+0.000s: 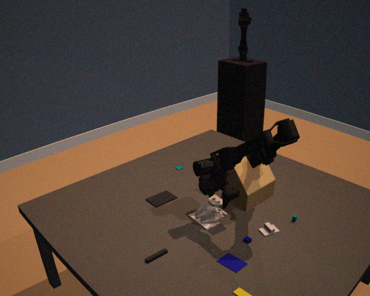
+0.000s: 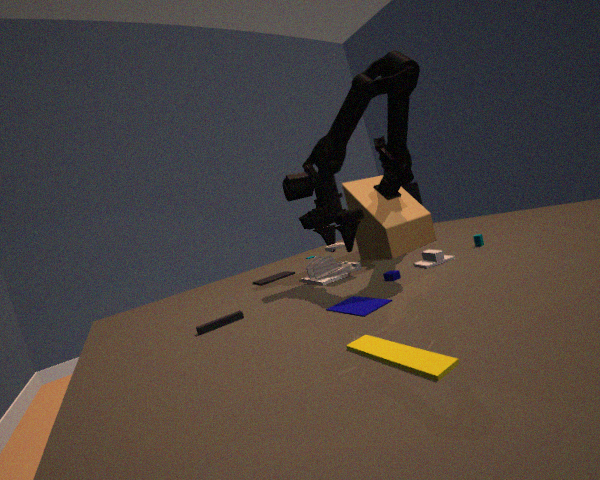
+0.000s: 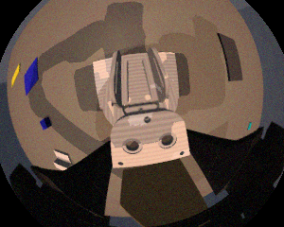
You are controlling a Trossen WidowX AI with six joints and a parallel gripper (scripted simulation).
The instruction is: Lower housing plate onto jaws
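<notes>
The housing plate (image 1: 215,200) (image 2: 335,247) (image 3: 149,131) is pale, with two large round holes and several small ones. My gripper (image 1: 216,200) (image 2: 340,248) (image 3: 148,139) is shut on it, a finger at each side, and holds it above the table. A pale base (image 1: 207,227) (image 2: 317,282) (image 3: 100,66) lies on the table with two upright, curved, grey jaws standing side by side on it. In the wrist view the plate overlaps the near end of the jaw assembly. The jaw stubs are hard to make out, and any contact with the plate is not visible.
A wooden block (image 1: 262,195) (image 2: 412,238) under the arm stands close behind the gripper. A dark flat plate (image 1: 161,198) (image 2: 273,277) (image 3: 232,59), a blue sheet (image 1: 232,263) (image 2: 359,305) (image 3: 31,77), a blue cube (image 1: 247,240) (image 2: 392,275) and a small white fixture (image 1: 269,228) (image 2: 432,256) lie around the base.
</notes>
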